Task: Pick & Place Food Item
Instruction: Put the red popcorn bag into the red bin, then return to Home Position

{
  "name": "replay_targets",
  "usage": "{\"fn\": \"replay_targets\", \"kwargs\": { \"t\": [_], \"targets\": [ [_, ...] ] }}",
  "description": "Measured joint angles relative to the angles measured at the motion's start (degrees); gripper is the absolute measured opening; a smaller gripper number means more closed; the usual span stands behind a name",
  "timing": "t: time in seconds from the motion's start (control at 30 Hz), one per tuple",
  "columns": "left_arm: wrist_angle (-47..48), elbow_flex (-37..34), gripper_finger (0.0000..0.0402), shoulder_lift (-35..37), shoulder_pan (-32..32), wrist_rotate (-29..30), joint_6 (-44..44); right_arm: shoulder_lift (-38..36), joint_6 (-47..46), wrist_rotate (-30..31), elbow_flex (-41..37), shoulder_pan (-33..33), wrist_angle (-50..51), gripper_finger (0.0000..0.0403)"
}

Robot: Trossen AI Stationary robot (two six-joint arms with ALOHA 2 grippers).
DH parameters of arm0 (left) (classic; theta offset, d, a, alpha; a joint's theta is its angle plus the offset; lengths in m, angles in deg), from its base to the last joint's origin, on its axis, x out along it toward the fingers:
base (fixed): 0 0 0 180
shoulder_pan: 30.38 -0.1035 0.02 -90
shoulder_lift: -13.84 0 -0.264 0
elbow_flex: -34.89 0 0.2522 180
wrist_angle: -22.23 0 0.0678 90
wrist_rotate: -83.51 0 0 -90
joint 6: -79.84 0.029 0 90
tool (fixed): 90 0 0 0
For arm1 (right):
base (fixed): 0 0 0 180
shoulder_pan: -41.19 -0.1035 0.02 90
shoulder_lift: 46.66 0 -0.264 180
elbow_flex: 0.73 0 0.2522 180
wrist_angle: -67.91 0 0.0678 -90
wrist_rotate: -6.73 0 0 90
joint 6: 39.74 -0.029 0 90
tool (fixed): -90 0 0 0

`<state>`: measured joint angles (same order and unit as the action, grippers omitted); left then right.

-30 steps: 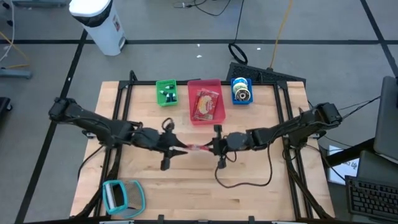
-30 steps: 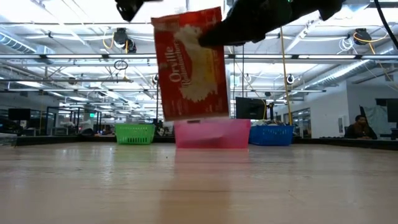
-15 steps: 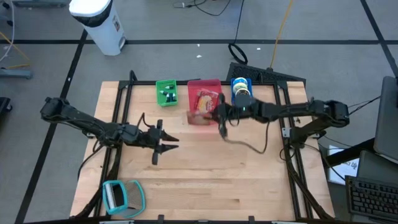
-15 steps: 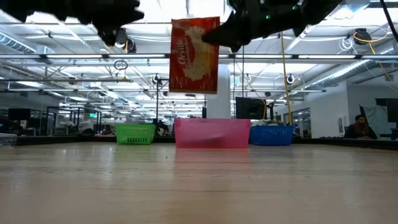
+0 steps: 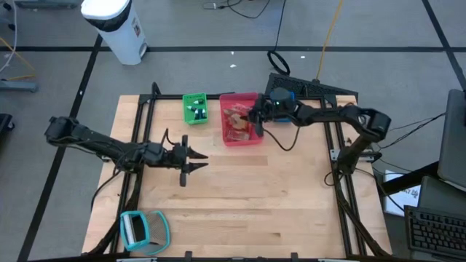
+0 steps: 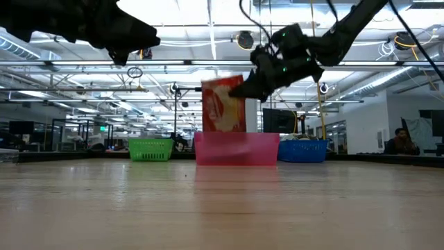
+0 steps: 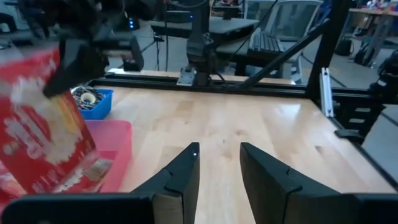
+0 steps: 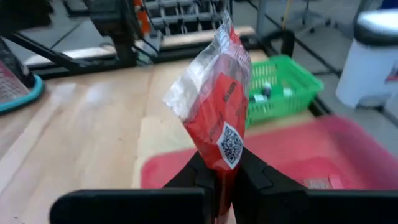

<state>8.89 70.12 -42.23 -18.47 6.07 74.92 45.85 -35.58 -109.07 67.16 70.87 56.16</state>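
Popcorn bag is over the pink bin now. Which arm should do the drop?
Right. The right claw is shut on the popcorn bag and holds it just above the pink bin. The left claw is empty, open, and off over the bare table.

Right gripper (image 8: 224,177) jaws clamped (left gripper (image 7: 217,171) parted).

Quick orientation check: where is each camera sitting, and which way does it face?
High: overhead, straight down; both arms, pink bin.
Low: table height, looking level; right gripper holding popcorn bag above the pink bin.
Left wrist: past open left gripper toward bag.
Right wrist: past shut fingers over pink bin.
All four share the bag.
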Motion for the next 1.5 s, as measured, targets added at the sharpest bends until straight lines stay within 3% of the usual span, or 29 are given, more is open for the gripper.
{"fn": "replay_targets", "kwargs": {
  "t": [0.2,0.63,0.83,0.97,1.13,1.3,1.5],
  "targets": [
    [1.9,0.0,0.0116,0.0,-2.0,0.0,0.7,3.9,-0.5,0.0,0.0,1.2,-0.5,0.0009],
    [4.1,0.0,0.0115,0.0,-5.3,0.0,0.6,4.2,-1.6,3.4,0.0,1.8,2.7,0.0026],
    [5.1,0.0,0.0116,0.0,-5.9,0.0,2.5,4.3,5.3,10.8,0.0,1.0,3.7,0.0029],
    [5.1,0.0,0.0115,0.0,-5.9,0.0,2.5,4.3,8.7,10.8,0.0,0.6,3.1,0.0085],
    [5.0,0.0,0.0115,0.0,-5.9,0.0,1.7,4.3,8.7,12.1,0.0,-0.6,3.0,0.0182],
    [5.0,0.0,0.0115,0.0,-5.9,0.0,1.6,1.8,7.3,22.2,-0.1,-1.8,3.3,0.0259],
    [5.1,0.0,0.0115,0.0,-5.9,0.3,3.1,-3.2,12.7,30.2,-0.1,-2.1,3.8,0.0303]
  ]
}}
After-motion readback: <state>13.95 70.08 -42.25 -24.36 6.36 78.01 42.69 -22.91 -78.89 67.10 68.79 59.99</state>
